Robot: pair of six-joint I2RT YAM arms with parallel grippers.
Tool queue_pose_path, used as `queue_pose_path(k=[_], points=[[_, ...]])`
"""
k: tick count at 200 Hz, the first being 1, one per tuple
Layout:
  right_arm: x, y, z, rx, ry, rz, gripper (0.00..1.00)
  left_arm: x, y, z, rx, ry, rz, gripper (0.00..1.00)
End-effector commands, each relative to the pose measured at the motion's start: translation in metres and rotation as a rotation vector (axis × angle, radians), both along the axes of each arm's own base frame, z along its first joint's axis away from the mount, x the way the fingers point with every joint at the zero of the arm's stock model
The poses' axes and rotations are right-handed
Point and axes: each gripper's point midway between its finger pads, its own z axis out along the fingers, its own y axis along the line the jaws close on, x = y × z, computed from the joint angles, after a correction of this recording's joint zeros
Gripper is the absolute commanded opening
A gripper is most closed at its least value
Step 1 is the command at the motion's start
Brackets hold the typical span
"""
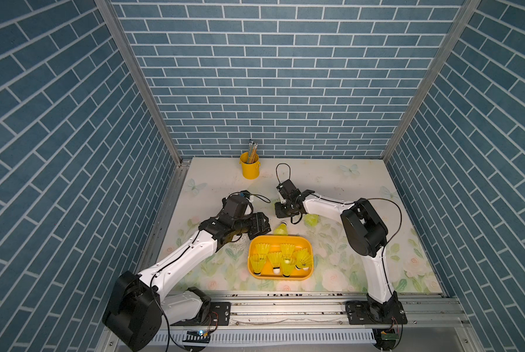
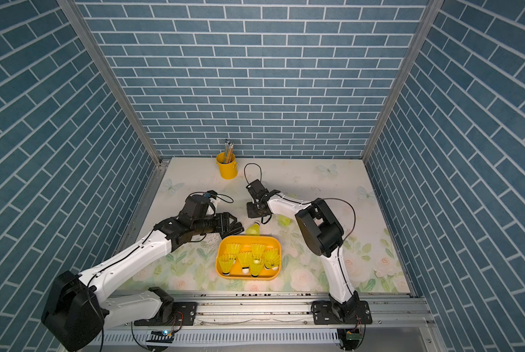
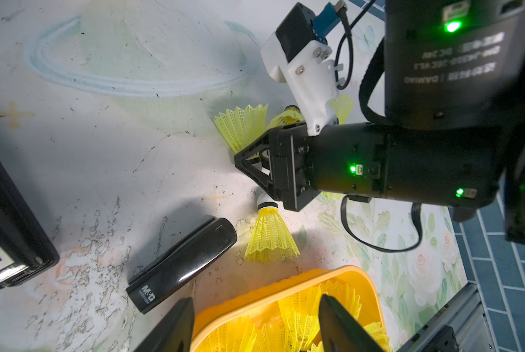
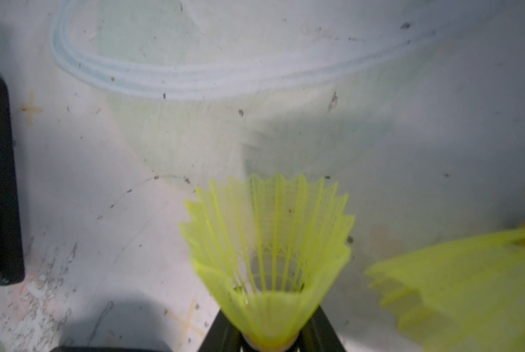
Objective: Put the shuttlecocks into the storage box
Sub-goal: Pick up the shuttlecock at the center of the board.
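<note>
My right gripper [image 4: 268, 335] is shut on the base of a neon yellow-green shuttlecock [image 4: 270, 243], whose skirt fans out ahead of the fingers. It hangs low over the table behind the storage box [image 1: 311, 253], an orange-yellow tray with several shuttlecocks [image 1: 275, 259] inside. A loose shuttlecock [image 1: 282, 228] lies just behind the tray and another [image 1: 311, 220] lies under the right forearm. My left gripper [image 3: 255, 304] is open by the tray's back-left corner with nothing between its fingers. The left wrist view shows the right gripper [image 3: 249, 161] with the held skirt [image 3: 242, 128] sticking out.
A yellow bucket with pencils [image 1: 249, 166] stands at the back of the table. A black stapler [image 3: 182, 262] lies beside the tray's left corner, and a black box [image 3: 8, 231] lies further left. Blue brick walls enclose three sides.
</note>
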Motion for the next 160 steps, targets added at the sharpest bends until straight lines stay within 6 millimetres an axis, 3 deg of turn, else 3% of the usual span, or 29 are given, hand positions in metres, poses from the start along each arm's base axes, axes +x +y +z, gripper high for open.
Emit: queue_pose_path(k=[1, 37, 74, 121, 160], points=[[-0.009, -0.002, 0.042, 0.016, -0.078, 0.029, 0.23, -0.007, 0.004, 0.001, 0.0, 0.008, -0.01, 0.71], [-0.047, -0.006, 0.07, 0.058, -0.083, 0.054, 0.23, -0.018, 0.008, 0.003, -0.008, 0.026, -0.011, 0.71], [-0.098, -0.007, 0.091, 0.116, -0.065, 0.085, 0.23, -0.034, 0.011, 0.008, -0.031, 0.047, -0.021, 0.7], [-0.169, 0.003, 0.108, 0.21, -0.001, 0.132, 0.23, -0.063, 0.014, 0.008, -0.049, 0.091, -0.046, 0.69], [-0.225, 0.011, 0.111, 0.24, 0.062, 0.164, 0.22, -0.086, 0.016, 0.007, -0.063, 0.11, -0.069, 0.68]])
